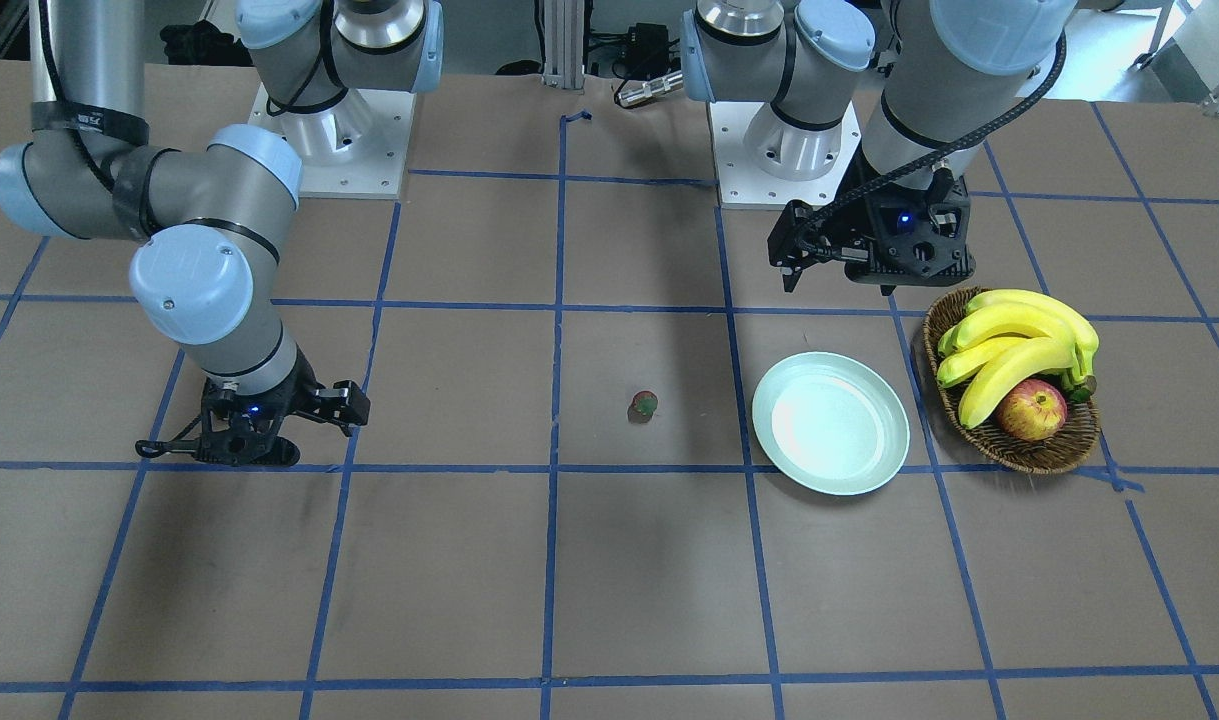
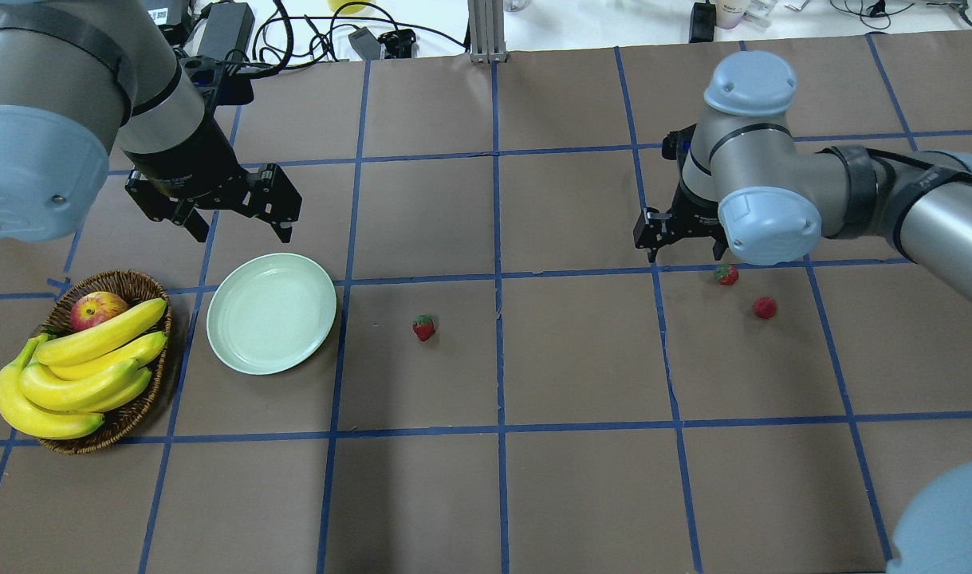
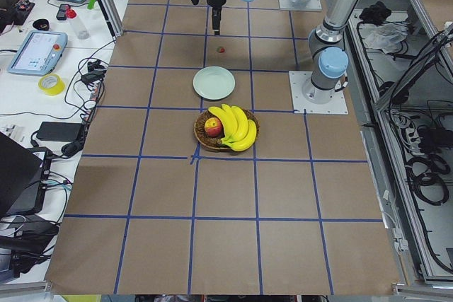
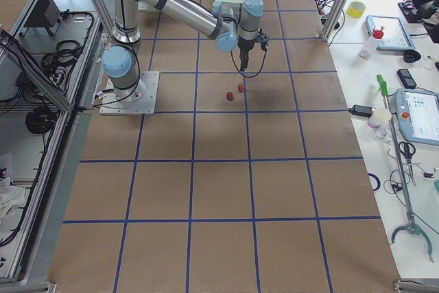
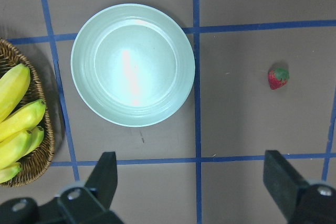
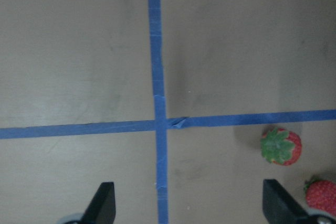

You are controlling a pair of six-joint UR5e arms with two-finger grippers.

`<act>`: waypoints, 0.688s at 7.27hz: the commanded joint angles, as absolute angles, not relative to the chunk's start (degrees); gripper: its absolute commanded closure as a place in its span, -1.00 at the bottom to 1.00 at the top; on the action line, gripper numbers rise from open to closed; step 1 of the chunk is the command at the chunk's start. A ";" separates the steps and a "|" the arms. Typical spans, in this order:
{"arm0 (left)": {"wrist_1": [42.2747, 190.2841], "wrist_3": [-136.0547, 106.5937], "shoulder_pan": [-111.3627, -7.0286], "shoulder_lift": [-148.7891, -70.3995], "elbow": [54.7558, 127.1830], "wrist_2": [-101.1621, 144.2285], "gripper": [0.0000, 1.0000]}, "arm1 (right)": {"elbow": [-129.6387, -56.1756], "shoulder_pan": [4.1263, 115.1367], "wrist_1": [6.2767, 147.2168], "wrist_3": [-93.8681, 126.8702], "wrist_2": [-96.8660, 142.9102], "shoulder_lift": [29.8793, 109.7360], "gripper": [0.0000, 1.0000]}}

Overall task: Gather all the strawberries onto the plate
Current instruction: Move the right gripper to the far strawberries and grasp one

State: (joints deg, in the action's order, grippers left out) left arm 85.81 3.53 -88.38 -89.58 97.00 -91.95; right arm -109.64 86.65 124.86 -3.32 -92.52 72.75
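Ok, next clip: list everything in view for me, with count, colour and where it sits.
table: one, brown with a blue tape grid, under everything
basket: one, brown wicker, on the robot's left end of the table
bananas: one bunch, yellow, in the basket
apple: one, red-yellow, in the basket
plate: one, pale green, empty, beside the basket
strawberries: three, red with green caps, one near the plate, two close together on the robot's right side
left gripper: one, black, open, above the table by the plate
right gripper: one, black, open, above the table near the two strawberries
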 commanded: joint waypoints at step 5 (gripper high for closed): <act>85.78 3.60 -88.42 -89.56 97.12 -91.93 -1.00 | -115.58 83.50 134.12 -11.86 -97.73 70.75 -0.62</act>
